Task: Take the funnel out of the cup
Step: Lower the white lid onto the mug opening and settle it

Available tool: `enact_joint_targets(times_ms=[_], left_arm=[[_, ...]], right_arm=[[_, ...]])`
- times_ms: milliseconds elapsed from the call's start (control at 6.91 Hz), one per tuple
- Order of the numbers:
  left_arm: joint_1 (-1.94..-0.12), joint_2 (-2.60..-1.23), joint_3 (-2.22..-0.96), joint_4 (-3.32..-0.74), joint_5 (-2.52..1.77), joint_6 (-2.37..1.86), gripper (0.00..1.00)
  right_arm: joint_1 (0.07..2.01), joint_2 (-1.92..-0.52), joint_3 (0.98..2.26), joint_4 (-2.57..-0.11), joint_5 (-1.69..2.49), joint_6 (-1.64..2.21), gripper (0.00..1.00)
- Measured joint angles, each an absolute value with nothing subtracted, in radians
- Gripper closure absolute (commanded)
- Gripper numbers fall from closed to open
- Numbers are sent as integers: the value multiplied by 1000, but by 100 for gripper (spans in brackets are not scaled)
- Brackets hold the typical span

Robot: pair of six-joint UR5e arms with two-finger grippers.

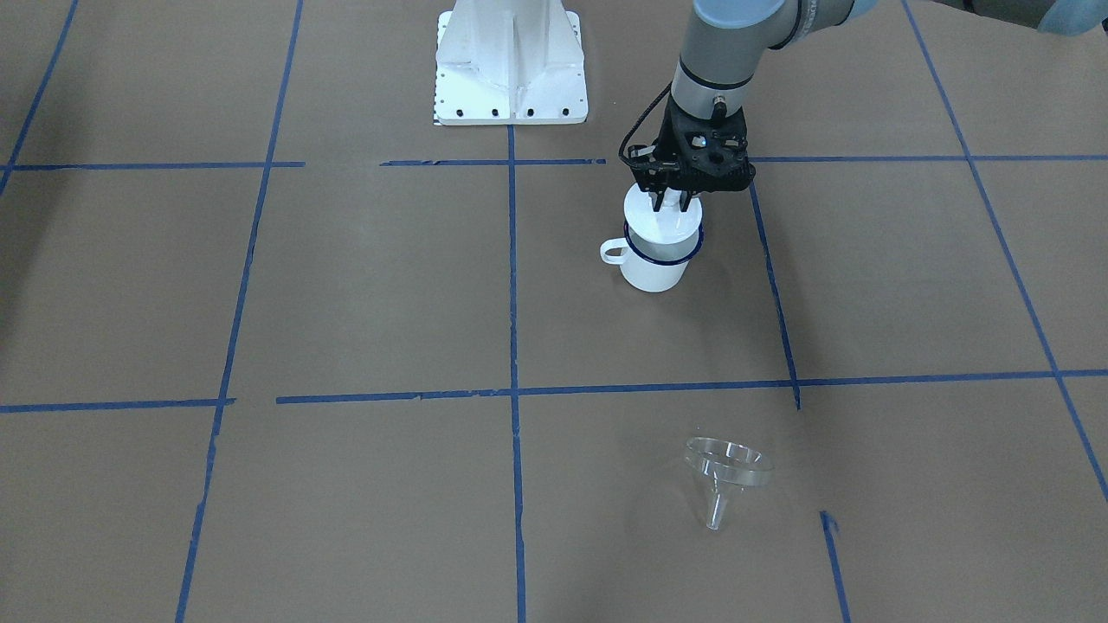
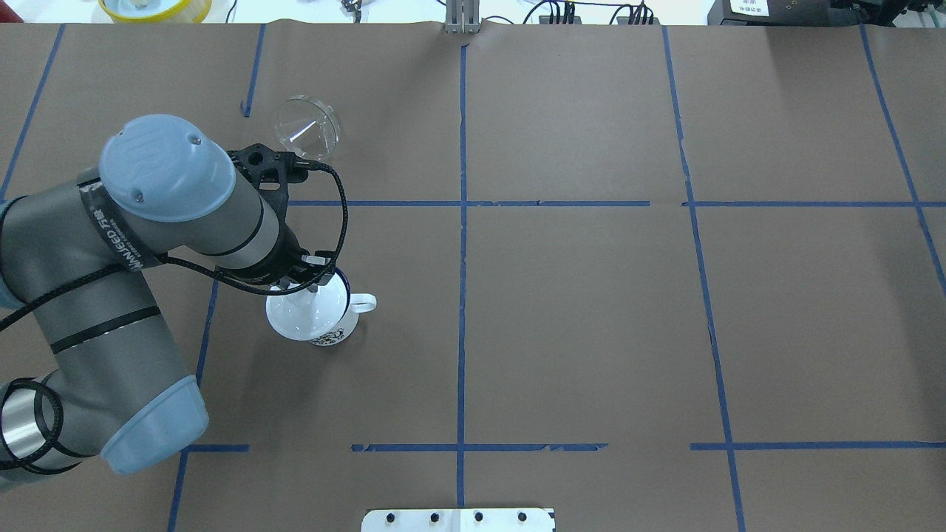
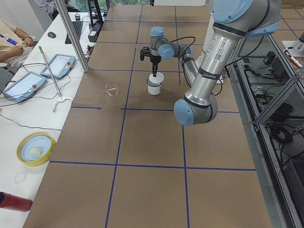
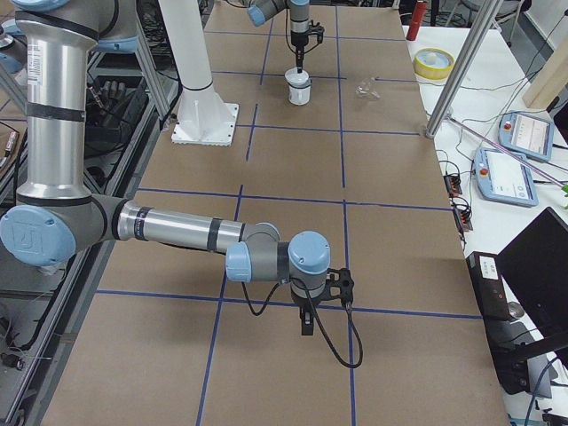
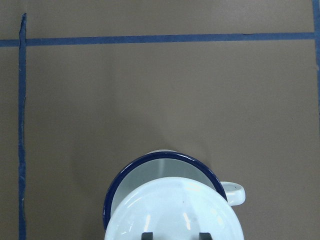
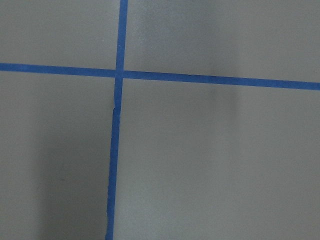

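Brown paper covers the whole table (image 2: 591,332), divided into large squares by blue tape (image 2: 462,295). All clock directions are as seen from above, with me at 6 o'clock.

- **Nearest:** my white base plate (image 2: 458,519) sits at the 6 o'clock edge.
- **Right arm:** out toward 3 o'clock, my right gripper (image 4: 306,327) hangs low over bare paper near a tape crossing. I cannot tell whether it is parted or closed.
- **Left arm:** toward 9 o'clock, my left gripper (image 1: 675,208) points straight down over the cup (image 1: 653,270). It is clamped on the knob of a white round lid (image 1: 642,216).
- **Lid:** it sits tilted across the cup's mouth and leaves part of the dark blue rim showing.
- **Cup:** it stands upright, with its handle (image 2: 363,302) pointing to 3 o'clock.
- **Funnel:** farther out, at about 12 o'clock from the cup and well apart from it, the funnel (image 2: 307,127) lies tipped over on the paper. Nothing is touching it.
- **Far edge:** at 12 o'clock there are cables (image 2: 584,13), and a yellow bowl (image 2: 155,7) sits toward 11 o'clock.
- **Beyond the table:** a white side bench (image 3: 28,118) holds two control tablets (image 3: 59,65). A seated person (image 3: 9,42) is partly in view at the bench's end.
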State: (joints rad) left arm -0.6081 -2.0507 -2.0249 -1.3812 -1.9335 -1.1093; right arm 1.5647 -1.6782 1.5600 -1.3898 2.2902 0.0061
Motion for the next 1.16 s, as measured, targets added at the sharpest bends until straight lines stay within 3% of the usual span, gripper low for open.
enact_joint_targets(times_ms=[1158], left_arm=[[-609, -2044, -1974, -1438, -1932, -1099, 100]], right_arm=[[1565, -1678, 1560, -1390, 2290, 6, 0]])
